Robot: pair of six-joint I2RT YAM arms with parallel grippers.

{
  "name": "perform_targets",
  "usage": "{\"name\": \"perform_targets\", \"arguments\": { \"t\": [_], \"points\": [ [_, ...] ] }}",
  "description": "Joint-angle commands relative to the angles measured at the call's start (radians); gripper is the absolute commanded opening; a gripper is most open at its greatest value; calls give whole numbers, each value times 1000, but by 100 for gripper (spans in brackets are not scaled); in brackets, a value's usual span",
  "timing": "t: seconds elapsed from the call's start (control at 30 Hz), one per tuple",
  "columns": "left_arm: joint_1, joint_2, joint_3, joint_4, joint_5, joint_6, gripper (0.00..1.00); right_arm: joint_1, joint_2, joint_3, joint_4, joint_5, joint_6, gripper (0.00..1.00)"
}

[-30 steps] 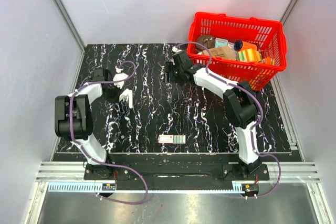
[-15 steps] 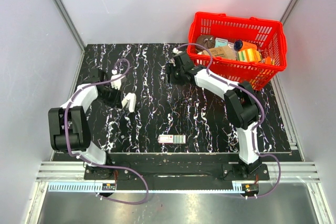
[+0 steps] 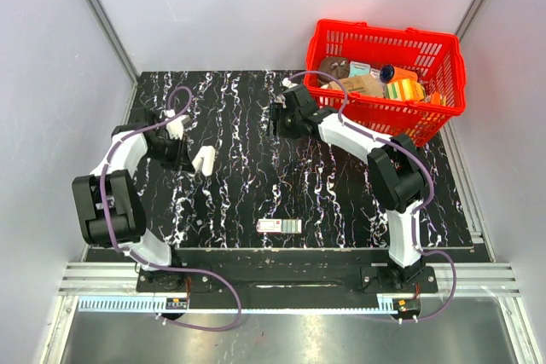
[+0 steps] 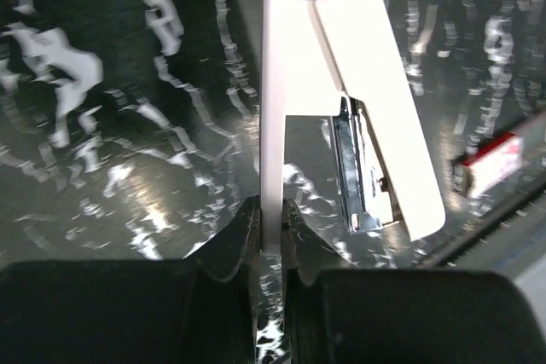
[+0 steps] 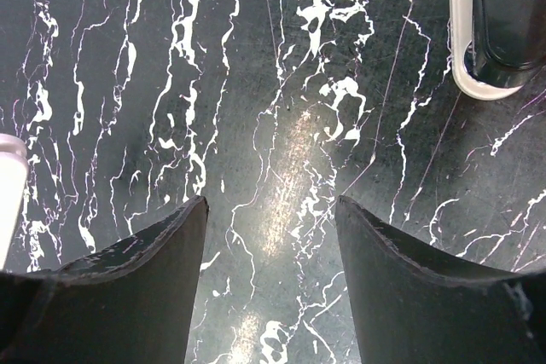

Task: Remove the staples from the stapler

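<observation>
1. At the far right of the black marbled surface [image 3: 256,185] sits a red basket [image 3: 384,30] of goods.
2. Beside it, the right end effector [image 5: 269,206] hangs spread, holding nothing.
3. On the left, the left end effector [image 4: 271,219] is pressed together, pinching one arm of the white stapler [image 4: 358,83], which gapes open.
4. Near the middle lies a small labelled box [image 3: 279,226].

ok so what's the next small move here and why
Probably bring the right tool, open and empty over the table, across to the stapler: the left tool pinches one arm, it gapes open and its metal magazine is exposed.
</observation>
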State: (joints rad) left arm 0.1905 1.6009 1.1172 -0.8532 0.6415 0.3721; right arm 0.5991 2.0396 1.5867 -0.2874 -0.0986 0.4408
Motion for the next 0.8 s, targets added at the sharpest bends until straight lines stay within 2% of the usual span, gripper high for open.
{"name": "perform_targets", "arguments": {
  "t": [0.0, 0.2, 0.4, 0.6, 0.77],
  "points": [
    [-2, -142, -36, 153, -254, -38, 0, -4, -50, 2, 30, -13, 9, 67],
    [-29, -268, -68, 295, -581, 42, 0, -5, -44, 6, 37, -42, 27, 66],
    [-222, -351, -149, 430, -893, 207, 0, -4, -48, -8, 48, -64, 52, 65],
    [-417, -325, -252, 548, -1135, 346, 0, -4, -56, -36, 63, -76, 73, 64],
    [-514, -265, -310, 657, -1275, 424, 0, -5, -67, -59, 76, -75, 78, 64]
  ]
}}
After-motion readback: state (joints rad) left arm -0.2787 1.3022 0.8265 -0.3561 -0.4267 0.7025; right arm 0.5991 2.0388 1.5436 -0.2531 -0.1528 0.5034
